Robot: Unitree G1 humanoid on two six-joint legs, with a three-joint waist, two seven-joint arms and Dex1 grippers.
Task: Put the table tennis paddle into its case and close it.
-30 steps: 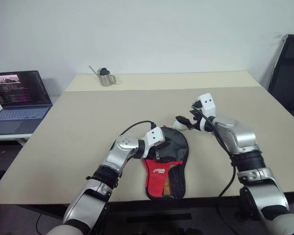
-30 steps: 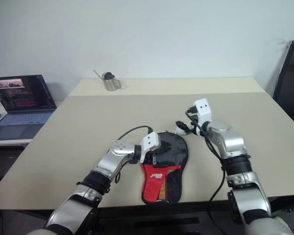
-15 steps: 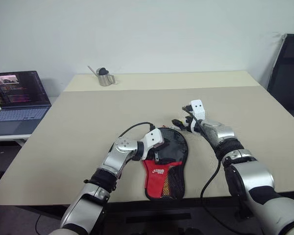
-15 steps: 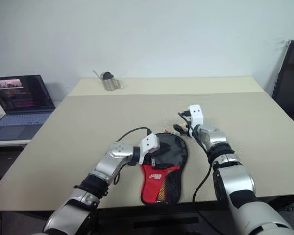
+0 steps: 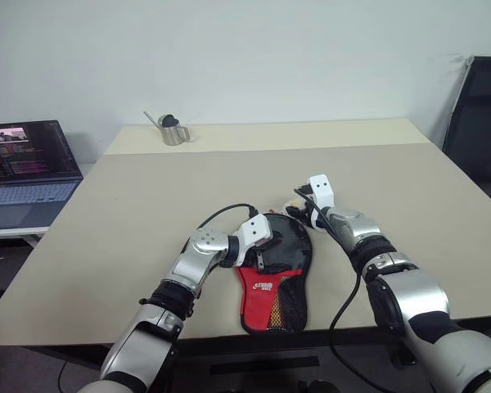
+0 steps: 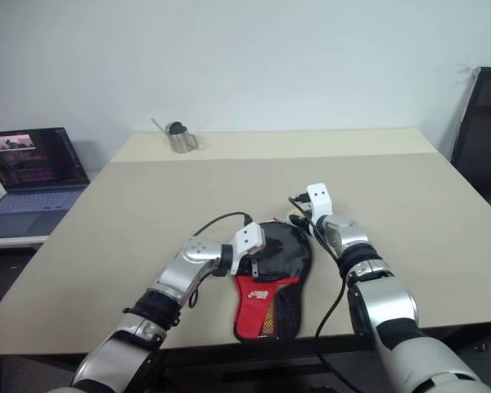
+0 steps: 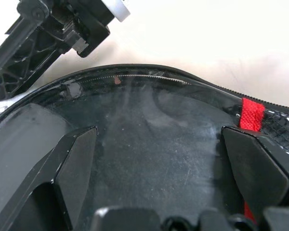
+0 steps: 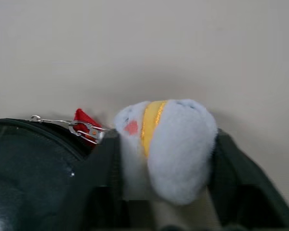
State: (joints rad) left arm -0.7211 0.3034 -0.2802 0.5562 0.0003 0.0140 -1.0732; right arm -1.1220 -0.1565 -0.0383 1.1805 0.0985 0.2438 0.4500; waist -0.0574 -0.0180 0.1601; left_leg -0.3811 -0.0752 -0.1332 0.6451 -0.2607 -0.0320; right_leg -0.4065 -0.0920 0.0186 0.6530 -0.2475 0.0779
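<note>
Beige table point(image 5: 147, 196): case point(image 5: 276, 274) near front edge; small metal pot point(image 5: 174, 131), perhaps watering can, at back.

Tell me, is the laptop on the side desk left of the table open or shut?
Open: the laptop has its screen raised and lit, and its keyboard shows in front of the screen.

Beige table point(image 5: 147, 205), white wall point(image 5: 270, 57)

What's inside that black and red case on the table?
I cannot tell. The case lies flat, and only its black top, red lower part and mesh pocket show. Its fabric hides whatever is inside. The left hand rests on it.
</note>
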